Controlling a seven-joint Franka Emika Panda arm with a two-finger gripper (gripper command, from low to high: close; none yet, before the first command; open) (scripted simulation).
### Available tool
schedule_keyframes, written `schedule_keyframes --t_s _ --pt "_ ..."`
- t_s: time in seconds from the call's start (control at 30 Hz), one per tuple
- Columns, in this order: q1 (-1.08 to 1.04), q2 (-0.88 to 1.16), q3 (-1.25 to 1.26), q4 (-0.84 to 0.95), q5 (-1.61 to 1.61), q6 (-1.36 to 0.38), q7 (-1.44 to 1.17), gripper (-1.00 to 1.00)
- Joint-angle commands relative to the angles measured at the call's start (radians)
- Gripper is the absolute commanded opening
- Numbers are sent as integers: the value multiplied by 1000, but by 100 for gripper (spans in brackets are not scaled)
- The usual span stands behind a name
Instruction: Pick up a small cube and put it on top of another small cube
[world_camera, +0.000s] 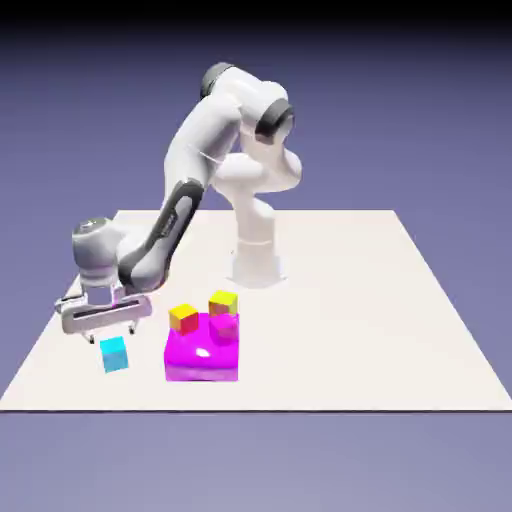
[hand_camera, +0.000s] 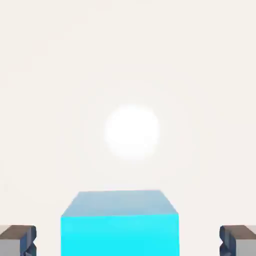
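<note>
The white two-finger claw (world_camera: 111, 334) stands wide open, holding nothing; the small plain cyan-blue cube (world_camera: 114, 355) lies below it, between the finger lines; the step looks like lining up, and next calls for lowering straight, then closing.

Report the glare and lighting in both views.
Exterior view: small bright highlight on the magenta block, backdrop blackening toward the top. Hand view: round white glare on the pale tabletop, cyan cube bright in front, duller on its upper face.
</note>
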Motion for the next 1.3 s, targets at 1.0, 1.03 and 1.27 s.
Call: schedule_keyframes --t_s 1.0,1.03,1.27 --pt "-5 -1 5 0 -3 2 2 -100" --pt "31 4 -31 1 21 -14 -14 -100" --pt "284 40 -285 6 193 -127 -124 -100"
